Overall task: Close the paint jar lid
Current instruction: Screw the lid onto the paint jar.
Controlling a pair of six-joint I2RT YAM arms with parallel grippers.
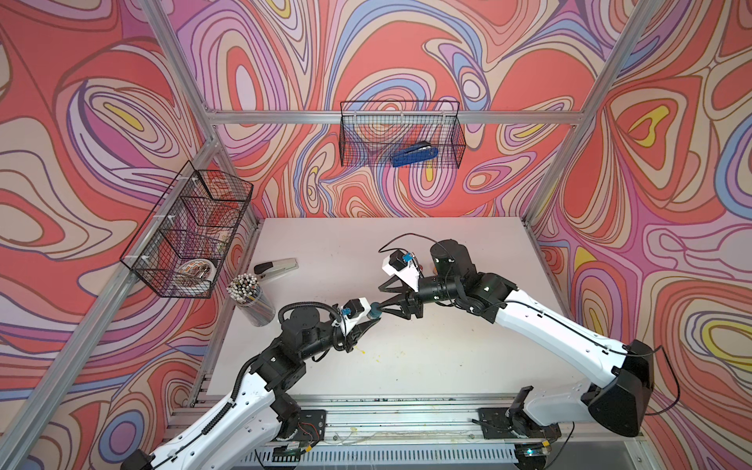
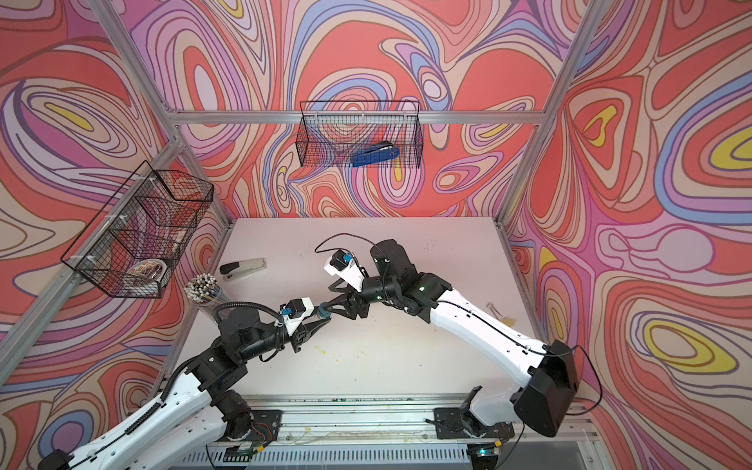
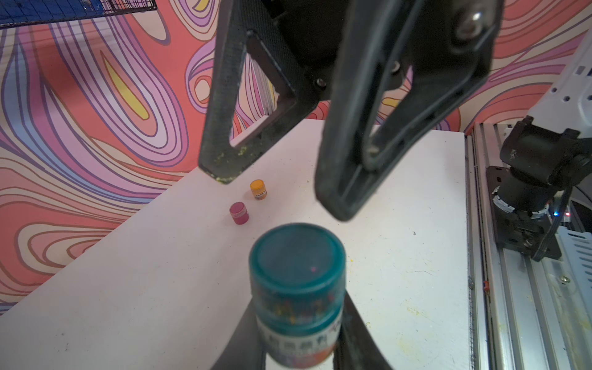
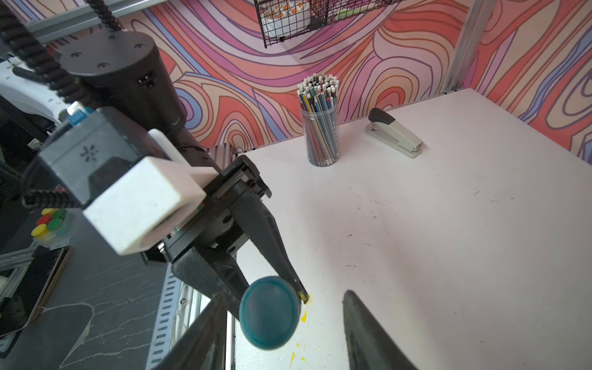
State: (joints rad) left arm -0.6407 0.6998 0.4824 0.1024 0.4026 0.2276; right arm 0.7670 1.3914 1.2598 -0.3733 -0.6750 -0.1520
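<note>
Left pincer (image 3: 296, 349) pinching the teal paint jar (image 3: 298, 323), right pincer (image 3: 282, 192) spread just short of its lid (image 3: 296, 256).
I hold the jar by its labelled body, off the table (image 3: 128, 288) and over its middle, tipped so the lid points right at my other pincer. That pincer hangs just beyond the lid, jaws apart and touching nothing that I can see. The lid sits on the jar's mouth, so the placing looks done, but I cannot tell whether it is screwed tight. By my reckoning, what is left is to bring the spread jaws around the lid, pinch it and turn it home while my left steadies the jar.
</note>
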